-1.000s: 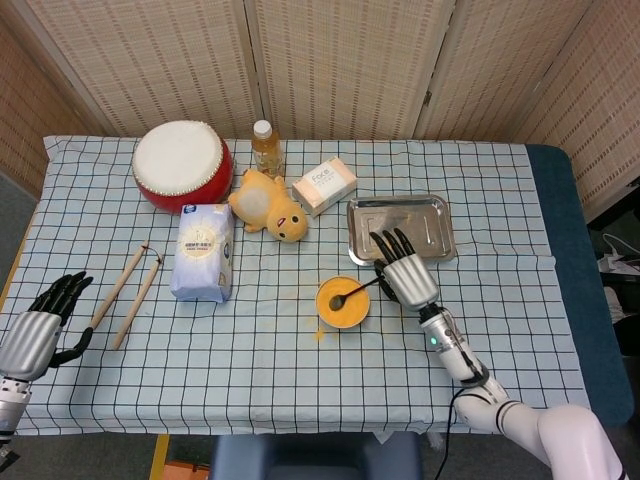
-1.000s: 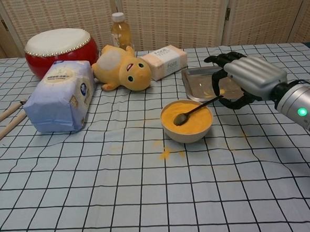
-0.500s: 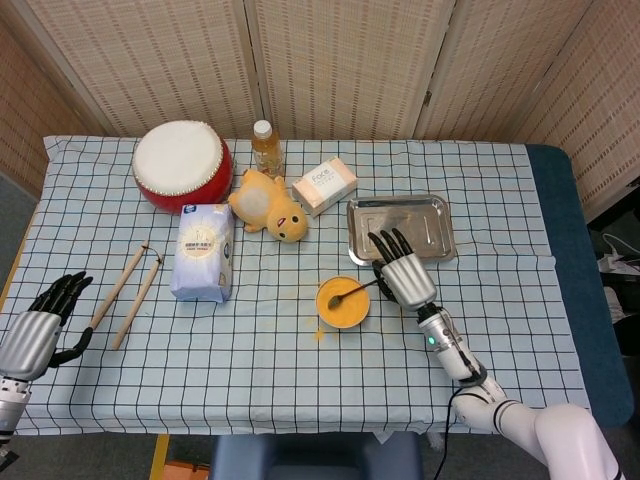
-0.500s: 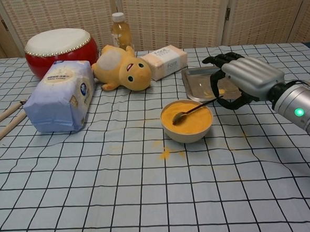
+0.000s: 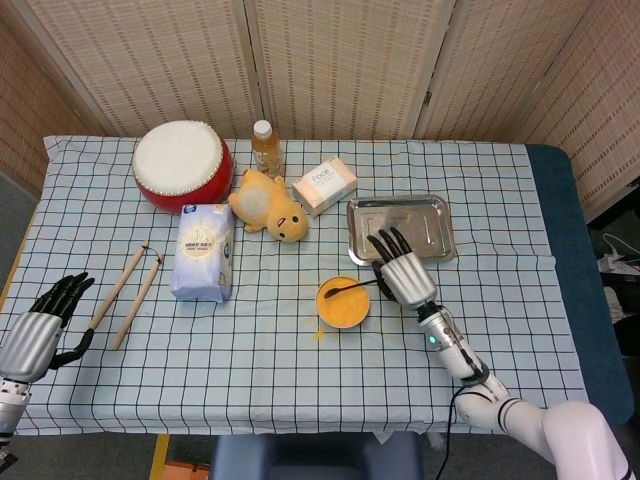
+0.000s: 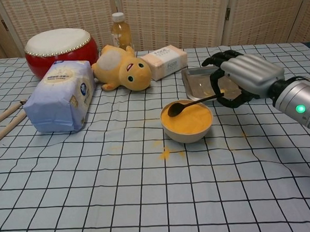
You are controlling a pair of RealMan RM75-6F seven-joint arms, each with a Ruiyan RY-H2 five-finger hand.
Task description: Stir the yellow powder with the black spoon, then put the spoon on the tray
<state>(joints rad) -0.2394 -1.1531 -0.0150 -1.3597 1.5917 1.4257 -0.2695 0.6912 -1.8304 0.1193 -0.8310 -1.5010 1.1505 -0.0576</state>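
Both views are evenly and brightly lit from overhead, with only soft, short shadows under objects. The metal tray (image 5: 400,228) shows mild glare, and a green indicator light glows on the right forearm. Focus is sharp throughout; the chest view shows slight wide-angle stretching near its edges.

The head view looks steeply down from above the near edge of the table (image 5: 300,370), facing the far screens and taking in the whole checked cloth from well back. The chest view sits low and close at the near edge, looking down at a slant across the table toward the same screens. Both share the middle and far stretch: the bowl (image 5: 343,303) (image 6: 187,122), tray (image 5: 400,228) (image 6: 198,84), drum (image 5: 182,165) (image 6: 60,51) and bottle (image 5: 265,146) (image 6: 120,31).
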